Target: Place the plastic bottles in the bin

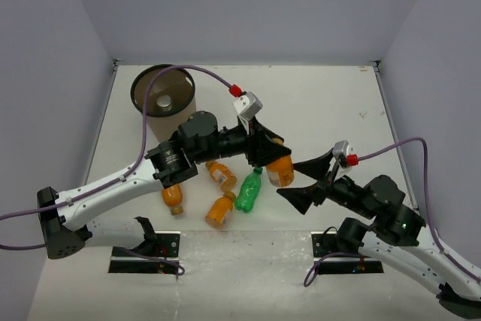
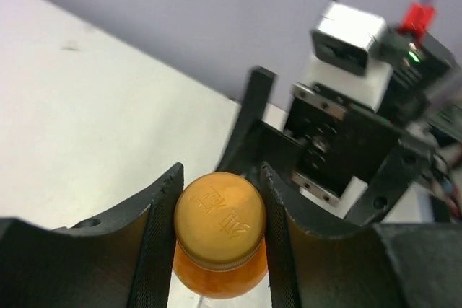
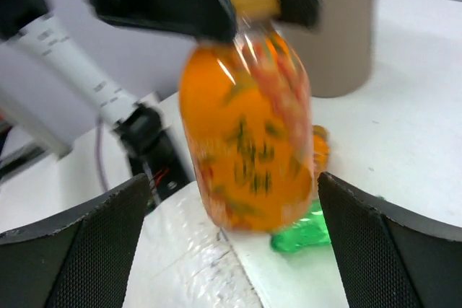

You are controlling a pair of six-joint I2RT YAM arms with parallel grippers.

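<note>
My left gripper (image 1: 269,155) is shut on the cap of an orange bottle (image 1: 280,171) and holds it hanging above the table; the left wrist view shows the cap (image 2: 219,219) clamped between both fingers. The same bottle (image 3: 249,131) hangs between my open right gripper's fingers (image 3: 76,247) without touching them. My right gripper (image 1: 303,180) is open just right of it. Three orange bottles (image 1: 220,174), (image 1: 220,210), (image 1: 173,198) and a green bottle (image 1: 249,190) lie on the table. The brown bin (image 1: 164,89) stands at the back left with a clear bottle (image 1: 164,103) inside.
The green bottle (image 3: 307,232) lies behind the hanging orange one in the right wrist view. The bin (image 3: 339,27) stands beyond. Walls enclose the table on three sides. Purple cables run over both arms.
</note>
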